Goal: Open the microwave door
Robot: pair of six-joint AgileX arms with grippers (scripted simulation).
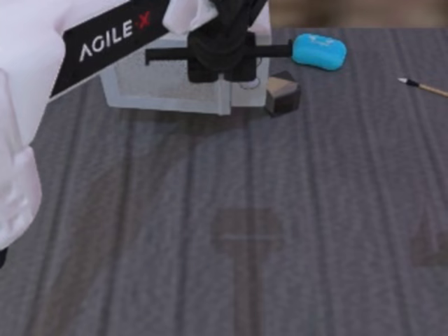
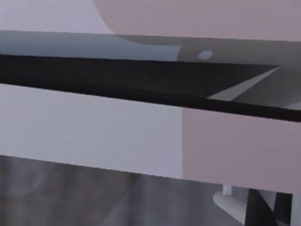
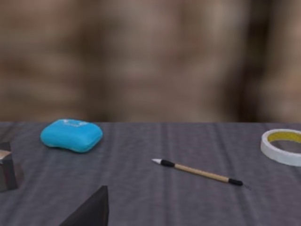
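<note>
Grey mesh door [image 1: 164, 77] looks shut or barely ajar; left pincer [image 1: 222, 52] sits over the microwave [image 1: 126, 98] front, grip unclear. Opening remains.

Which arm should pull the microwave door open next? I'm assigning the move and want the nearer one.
Left. The left gripper is right over the microwave, at its door. The right arm is out of the top view, its wrist camera facing the blue pad and brush.

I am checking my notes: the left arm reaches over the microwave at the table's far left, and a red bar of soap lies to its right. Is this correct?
Not quite: the soap-like bar is blue, not red, as the top view shows. The rest holds: the left arm reaches over the microwave.
</note>
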